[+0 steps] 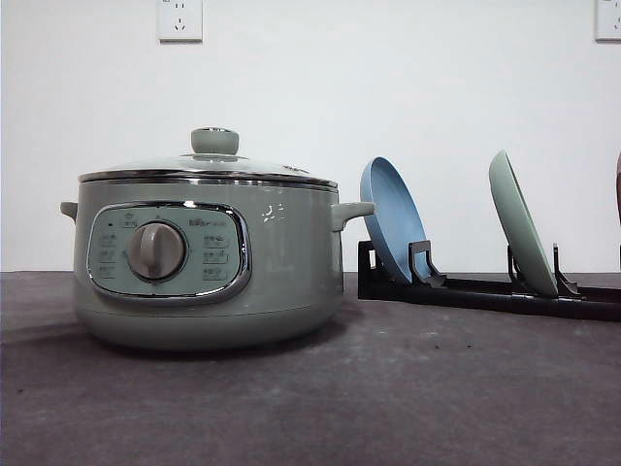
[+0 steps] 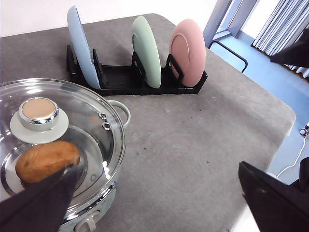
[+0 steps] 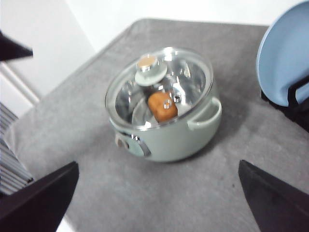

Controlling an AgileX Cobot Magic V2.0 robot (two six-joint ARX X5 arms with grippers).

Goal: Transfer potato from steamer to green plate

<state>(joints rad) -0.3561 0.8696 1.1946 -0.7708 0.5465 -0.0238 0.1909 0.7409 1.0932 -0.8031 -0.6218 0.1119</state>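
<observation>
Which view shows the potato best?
The left wrist view: the potato is large and sharp through the glass lid of the steamer, though a dark finger crosses its lower edge. The right wrist view shows it small and blurred. In the front view the steamer's wall hides it.

Potato in lidded steamer — rack right.

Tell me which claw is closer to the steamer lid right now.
Left. The left claw hangs just over the steamer's glass lid, one finger overlapping the potato inside. The right claw sits farther back, with the whole steamer small in its view.
</observation>
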